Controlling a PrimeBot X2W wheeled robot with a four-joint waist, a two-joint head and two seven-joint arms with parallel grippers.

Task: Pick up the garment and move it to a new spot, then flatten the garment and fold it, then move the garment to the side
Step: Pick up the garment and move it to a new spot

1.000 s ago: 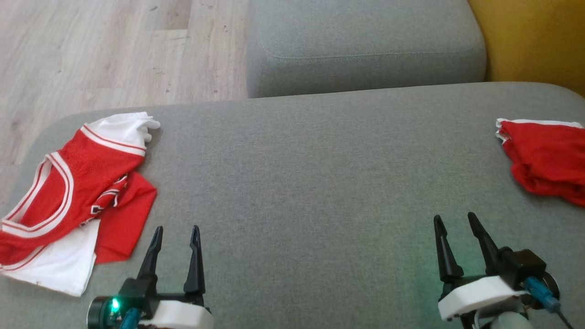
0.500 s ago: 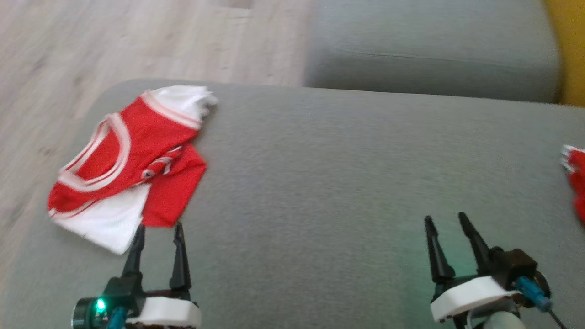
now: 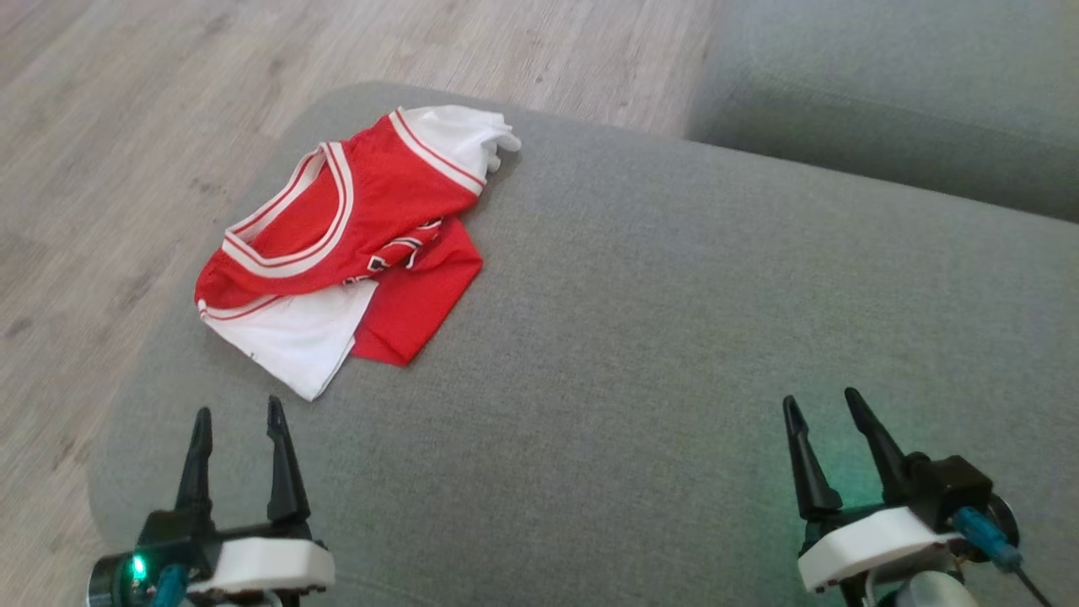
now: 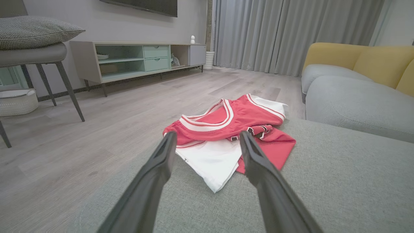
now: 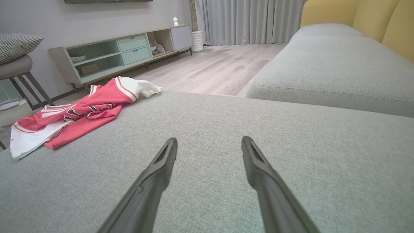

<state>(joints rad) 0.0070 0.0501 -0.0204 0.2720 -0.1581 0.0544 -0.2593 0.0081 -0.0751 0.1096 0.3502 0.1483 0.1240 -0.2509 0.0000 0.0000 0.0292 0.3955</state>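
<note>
A crumpled red and white garment (image 3: pixel 354 244) lies near the far left corner of the grey sofa cushion (image 3: pixel 674 337). It also lies ahead in the left wrist view, the garment (image 4: pixel 226 136) just beyond my fingers, and at the left in the right wrist view, the garment (image 5: pixel 74 116). My left gripper (image 3: pixel 238 417) hovers open and empty a short way in front of the white hem. At the lower right, my right gripper (image 3: pixel 822 403) is open too, over bare cushion, far from the cloth.
Wooden floor (image 3: pixel 126 126) drops off beyond the cushion's left and far edges. Another grey cushion (image 3: pixel 910 93) lies at the back right. A chair (image 4: pixel 35 55), a low cabinet (image 4: pixel 139 58) and a yellow sofa back (image 4: pixel 372 61) stand in the room.
The head camera has swung left: the garment now sits nearer the picture's middle and the second red cloth at the right has left the picture. Both grippers stay open.
</note>
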